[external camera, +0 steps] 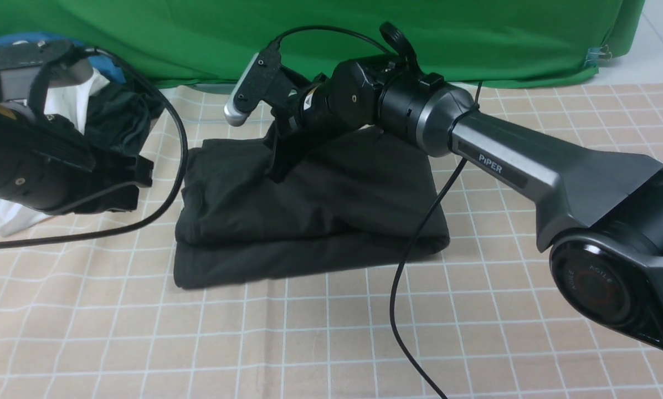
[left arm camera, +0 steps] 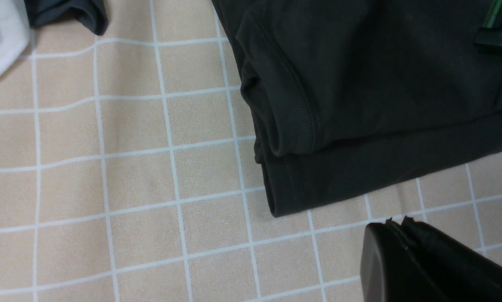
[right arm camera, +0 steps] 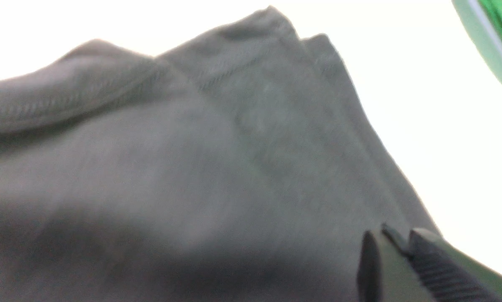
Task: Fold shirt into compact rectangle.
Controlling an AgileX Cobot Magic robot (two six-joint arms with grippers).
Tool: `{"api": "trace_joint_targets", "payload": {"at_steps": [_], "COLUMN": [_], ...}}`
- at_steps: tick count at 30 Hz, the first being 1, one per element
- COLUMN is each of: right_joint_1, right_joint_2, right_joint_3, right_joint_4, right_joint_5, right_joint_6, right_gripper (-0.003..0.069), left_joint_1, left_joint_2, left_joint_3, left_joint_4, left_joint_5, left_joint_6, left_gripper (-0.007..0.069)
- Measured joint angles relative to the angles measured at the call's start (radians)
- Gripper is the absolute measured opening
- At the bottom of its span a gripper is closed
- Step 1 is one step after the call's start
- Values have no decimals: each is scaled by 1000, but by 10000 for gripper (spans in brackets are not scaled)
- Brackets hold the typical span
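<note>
The shirt [external camera: 309, 216] already lies folded into a thick dark rectangle on the surface [external camera: 331, 332], so the main risk now is undoing that work. The right gripper [external camera: 278, 160] hangs right over the far edge of the stack, its jaws low against the top layer. In the right wrist view the tips look only slightly parted with cloth just beside them, and I cannot tell whether a fold is caught between them. If it is, lifting the arm would drag the top layer up and open the fold. The loose black cable [external camera: 414, 249] draped across the near right corner could also snag and shift the stack when the arm moves.

The left gripper [left arm camera: 406, 226] hovers off the shirt's near left corner, jaws pressed together on nothing, clear of the cloth.

The surface is a beige cloth with a white grid, lying fairly flat. Beyond the right jaws hangs a green backdrop [external camera: 364, 33]. Behind the left arm sit a white garment [external camera: 10, 219] and a smaller dark garment [external camera: 118, 119], well apart from the shirt.
</note>
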Motion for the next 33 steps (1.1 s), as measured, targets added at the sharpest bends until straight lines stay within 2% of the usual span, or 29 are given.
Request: {"api": "trace_joint_targets", "payload": {"at_steps": [1, 4, 7, 10, 11, 12, 13, 15, 16, 18, 23, 29, 33], "right_joint_1": [4, 12, 14, 13, 13, 13, 13, 13, 13, 8, -47, -157, -202], "right_joint_2": [7, 25, 25, -8, -41, -46, -91, -159, -184, -236, -296, -315, -308], "right_joint_3": [0, 0, 1, -2, -6, -9, -14, -21, -23, -27, -17, 150, 297], "right_joint_4": [0, 1, -1, -11, -33, -41, -78, -176, -215, -283, -300, -145, -12], "right_joint_5": [-22, -56, -20, 76, 133, 143, 208, 300, 325, 411, 637, 677, 642], "right_joint_6": [2, 18, 72, 131, 171, 177, 214, 286, 314, 365, 411, 428, 401], "right_gripper": [272, 405, 434, 364, 286, 274, 176, 76, 56, 40, 38, 38, 38], "left_joint_1": [0, 0, 0, 0, 0, 0, 0, 0, 0, 0, -9, -104, -125], "left_joint_2": [0, 0, 0, 0, 0, 0, 0, 2, 3, 19, 122, 324, 446], "left_joint_3": [0, 0, 0, 0, 0, 0, 0, 0, 0, 0, -3, -102, -160], "left_joint_4": [-12, -28, -32, -33, -37, -37, -47, -92, -118, -201, -361, -365, -363], "left_joint_5": [6, 19, 19, 8, -3, -5, -16, -46, -56, -79, -88, -104, -117], "left_joint_6": [10, 28, 29, 29, 29, 29, 30, 56, 71, 135, 265, 292, 285], "left_gripper": [19, 19, 19, 19, 19, 19, 19, 19, 19, 19, 19, 19, 19]}}
